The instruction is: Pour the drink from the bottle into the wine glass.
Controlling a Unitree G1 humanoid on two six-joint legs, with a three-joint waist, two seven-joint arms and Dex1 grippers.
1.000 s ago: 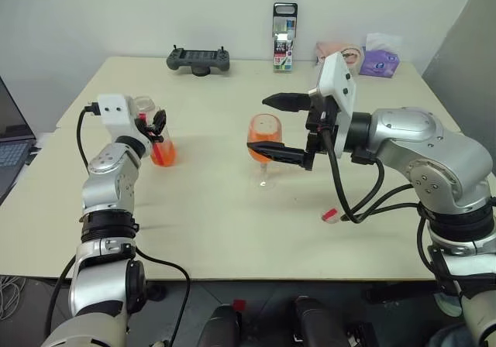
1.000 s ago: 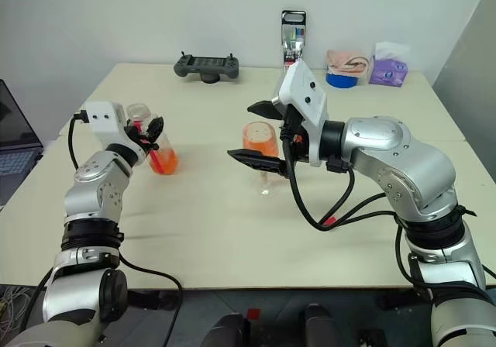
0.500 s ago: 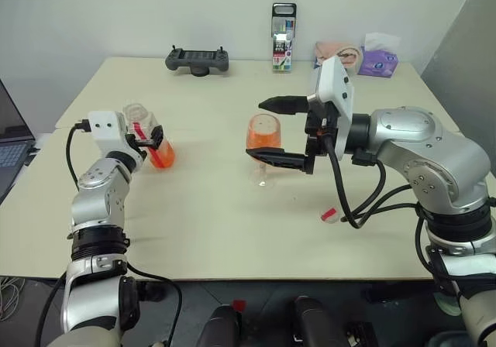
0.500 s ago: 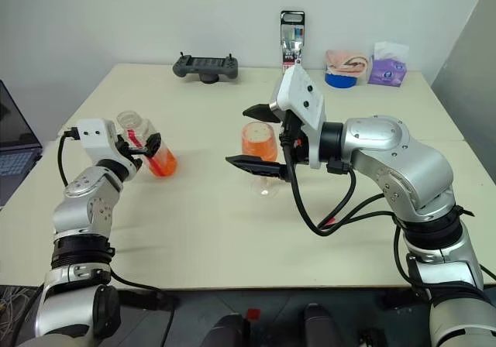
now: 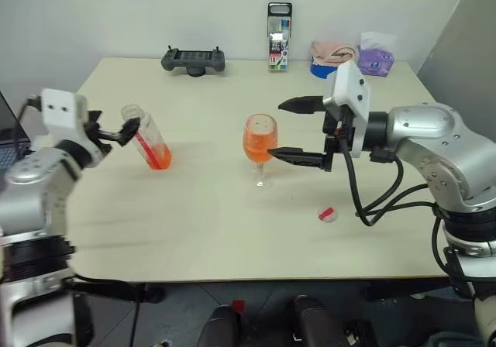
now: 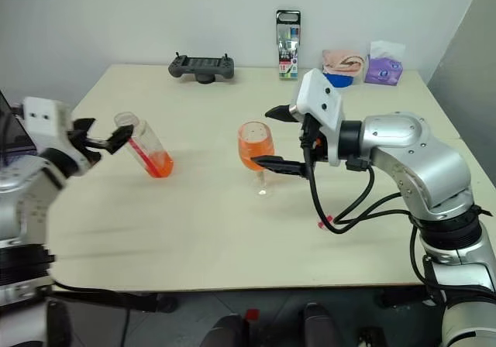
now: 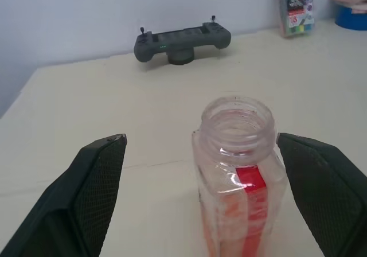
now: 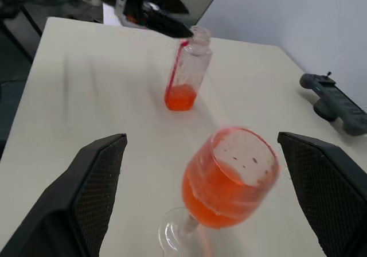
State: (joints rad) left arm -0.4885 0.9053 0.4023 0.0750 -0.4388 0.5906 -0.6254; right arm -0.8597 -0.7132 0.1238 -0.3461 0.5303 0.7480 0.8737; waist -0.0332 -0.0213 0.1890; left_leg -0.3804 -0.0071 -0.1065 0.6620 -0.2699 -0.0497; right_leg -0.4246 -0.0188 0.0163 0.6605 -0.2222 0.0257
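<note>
- Bright, even indoor light from above; pale surface (image 5: 232, 215) evenly lit, no harsh glare.
- Shadows soft and faint, short one under the wine glass (image 5: 260, 147).
- Left arm (image 5: 39, 176) smeared by motion blur in both eye views; bottle (image 5: 146, 138) a bit soft.
- Right wrist view: wine glass rim blurred, slight ghosting.
- Left wrist view: near black fingers (image 7: 86, 194) out of focus, bottle neck fairly sharp.

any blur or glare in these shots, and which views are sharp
Left eye view: the left arm is smeared with motion blur, while the bottle and wine glass stay crisp. Right wrist view: the glass rim looks slightly soft. Left wrist view: sharp on the bottle mouth, no strong glare anywhere.
</note>
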